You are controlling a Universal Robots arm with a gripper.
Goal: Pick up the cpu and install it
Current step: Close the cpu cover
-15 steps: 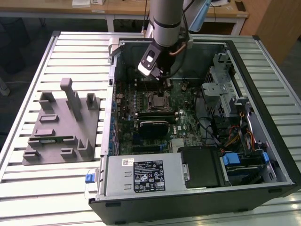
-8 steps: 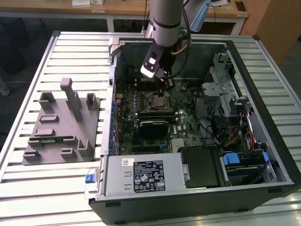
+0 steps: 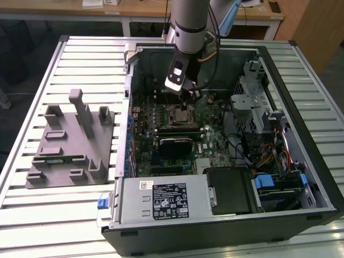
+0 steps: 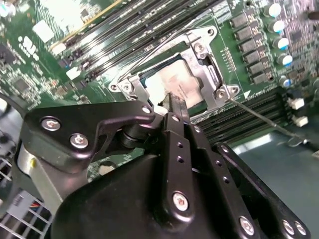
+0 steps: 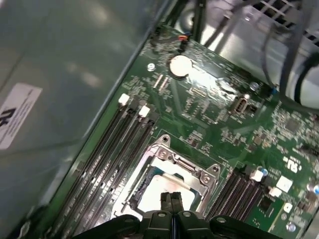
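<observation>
One hazard: the hand (image 4: 175,102), clenched on nothing, sits over the cpu (image 4: 172,82) in the socket (image 4: 214,79), twelve o'clock of it in the exterior view; a skewed press could damage both.

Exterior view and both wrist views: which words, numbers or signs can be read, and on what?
Label on the power supply: too small to read.
Sticker on the case wall: cut off and blurred.
Motherboard markings: "DELL"; the rest blurred.
Nothing else is legible.
</observation>
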